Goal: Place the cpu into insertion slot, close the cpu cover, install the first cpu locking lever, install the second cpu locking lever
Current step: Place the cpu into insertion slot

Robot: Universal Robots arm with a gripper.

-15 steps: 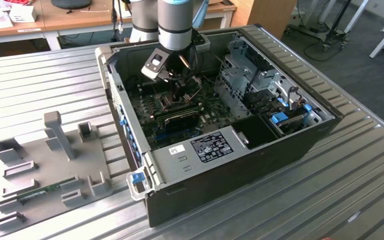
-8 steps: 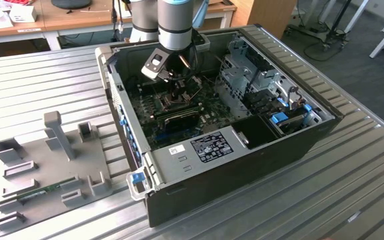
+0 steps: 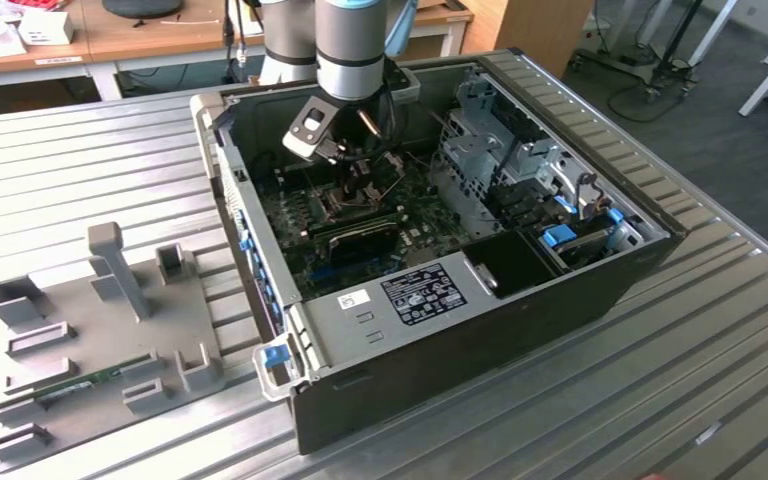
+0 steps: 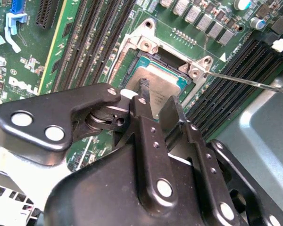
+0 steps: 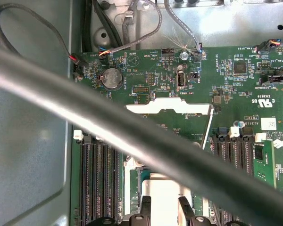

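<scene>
Seating looks like the step in hand. Starting at the exterior view's left, a grey fixture (image 3: 104, 330) lies well away from the gripper (image 3: 352, 180), which hangs inside the case (image 3: 598, 290) over the board (image 4: 28, 70).

Directly beneath the gripper in the second wrist view, the cpu (image 4: 160, 77) lies flat in the slot (image 4: 132, 47) and appears level with its rim. The gripper straddles it. I cannot tell whether it clamps the cpu or merely brackets it.

Beyond the gripper in the first wrist view, the cover (image 5: 170, 104) stands raised, clear of the slot. A lever (image 4: 245, 81) juts out to one side of the gripper, unlatched.

To do this well, I judge the cpu should stay square and level and take no downward force. The grip should ease off only once the cpu sits flush all round, so that nothing tilts or drags it.
</scene>
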